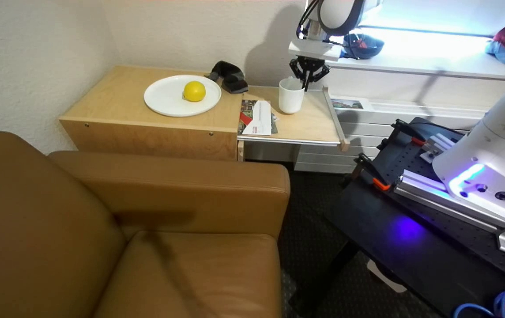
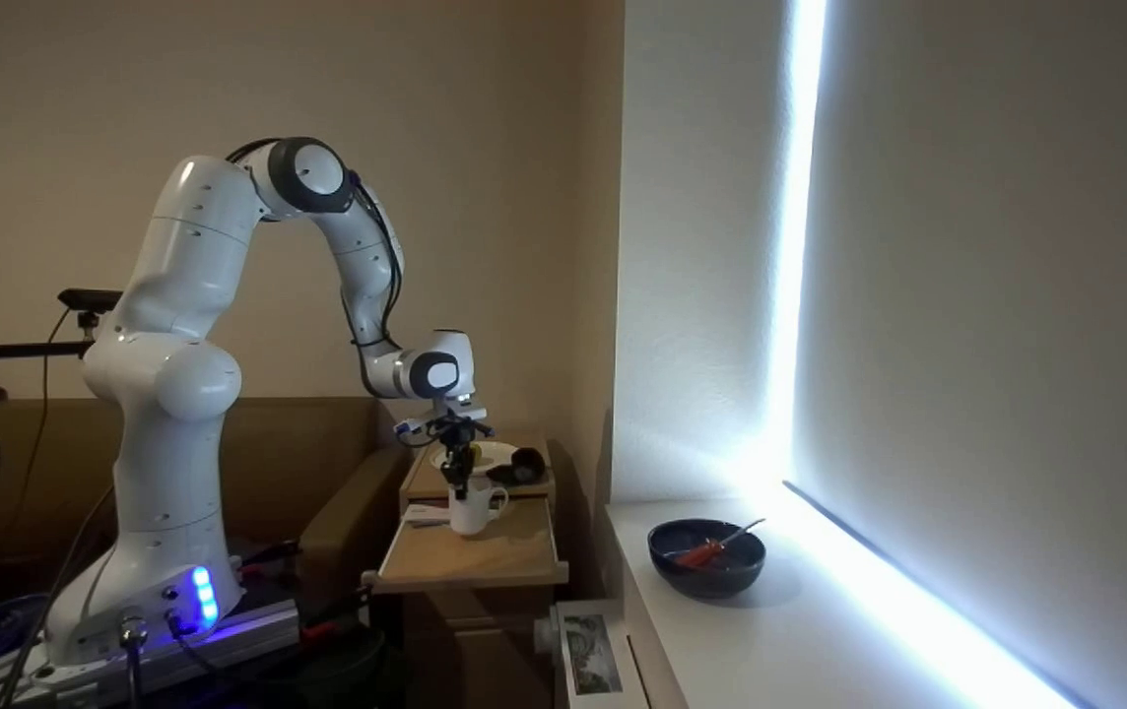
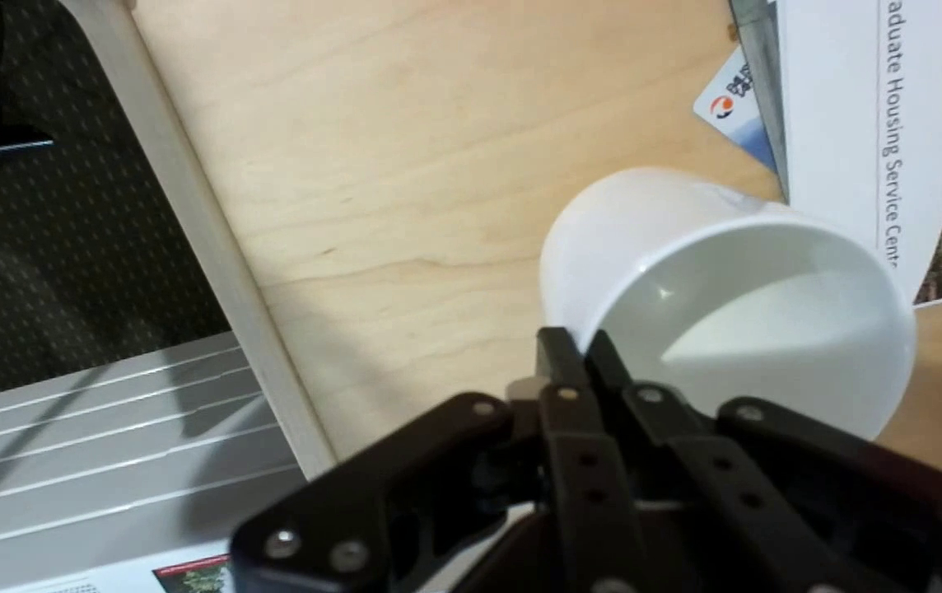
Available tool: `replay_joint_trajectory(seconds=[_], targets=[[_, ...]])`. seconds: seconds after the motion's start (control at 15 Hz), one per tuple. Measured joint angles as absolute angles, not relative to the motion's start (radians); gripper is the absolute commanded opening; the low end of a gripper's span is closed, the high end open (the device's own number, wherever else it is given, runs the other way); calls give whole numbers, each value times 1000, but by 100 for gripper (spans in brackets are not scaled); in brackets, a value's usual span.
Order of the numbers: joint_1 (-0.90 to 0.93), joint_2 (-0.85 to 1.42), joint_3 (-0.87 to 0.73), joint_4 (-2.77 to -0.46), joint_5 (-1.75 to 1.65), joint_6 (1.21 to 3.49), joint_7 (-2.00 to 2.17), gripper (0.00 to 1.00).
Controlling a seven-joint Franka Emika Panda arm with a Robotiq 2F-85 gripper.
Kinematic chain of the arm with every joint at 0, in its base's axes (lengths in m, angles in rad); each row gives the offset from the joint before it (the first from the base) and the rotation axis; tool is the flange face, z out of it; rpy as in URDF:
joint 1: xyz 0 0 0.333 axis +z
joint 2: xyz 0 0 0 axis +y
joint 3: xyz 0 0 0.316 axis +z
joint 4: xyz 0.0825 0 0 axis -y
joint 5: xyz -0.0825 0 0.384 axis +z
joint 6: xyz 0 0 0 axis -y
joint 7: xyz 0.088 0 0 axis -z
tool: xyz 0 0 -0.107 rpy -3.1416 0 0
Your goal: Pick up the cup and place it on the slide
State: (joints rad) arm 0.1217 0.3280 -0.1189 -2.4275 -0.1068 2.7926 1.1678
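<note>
On my left, the wooden counter (image 1: 107, 96) carries a white plate (image 1: 169, 97) with a yellow fruit (image 1: 194, 91), then a crumpled dark cloth (image 1: 230, 78). Next, leaflets (image 1: 259, 120) lie on the slide (image 1: 313, 120). Just right of them the white cup (image 1: 290, 98) is over it, its wall pinched between the jaws; whether its base touches, I can't tell.

One cup (image 1: 291, 100), one slide (image 1: 310, 124), one plate (image 1: 160, 99), one bowl (image 2: 706, 583).
</note>
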Motion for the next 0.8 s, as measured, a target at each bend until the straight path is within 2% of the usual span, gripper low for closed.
replay_joint_trajectory(seconds=[0.73,0.8], targets=[[100,385,-103,-2360,69,2736,1018,1],[102,386,-109,-2360,67,2738,1018,30]])
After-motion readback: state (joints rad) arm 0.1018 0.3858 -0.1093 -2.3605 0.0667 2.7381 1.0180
